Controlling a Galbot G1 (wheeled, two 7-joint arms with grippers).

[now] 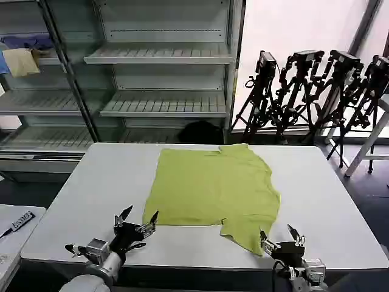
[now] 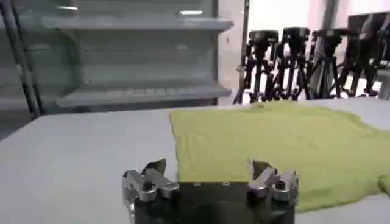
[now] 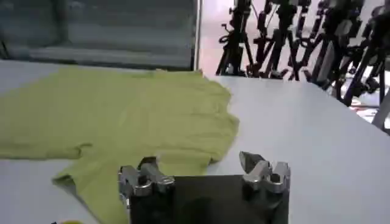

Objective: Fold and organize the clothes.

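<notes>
Approach phase, fold not yet begun. Lying flat mid-table, the lime yellow-green T-shirt (image 1: 213, 188), plain side up, no printed graphic on show, hem edge toward the left, one sleeve flopping out toward the near right of the white table (image 1: 91, 201). Poised low at the near left, the left gripper (image 1: 136, 224), fingers spread wide, nothing between them, tips just at the shirt's near-left corner. Seen from the left wrist camera, the same left gripper (image 2: 210, 176) hanging open above the tabletop with the cloth's edge running under one fingertip. Over at the near right, the right gripper (image 1: 278, 236), likewise splayed and empty, just beside the stray sleeve. From the right wrist camera, right gripper (image 3: 204, 173) open, sleeve cloth directly ahead of one finger. Hard to tell whether either tip is already touching fabric — probably just clear of it.

Next up, most likely: drop both sets of fingers to the table, pinch the near corners, lift and carry the near side away toward the far side. Needed: an even grab on both sides, and the loose sleeve tucked in first or dragged along cleanly, else a crooked fold.

Background only: metal shelving (image 1: 164, 73), a row of tripods (image 1: 316, 91).
</notes>
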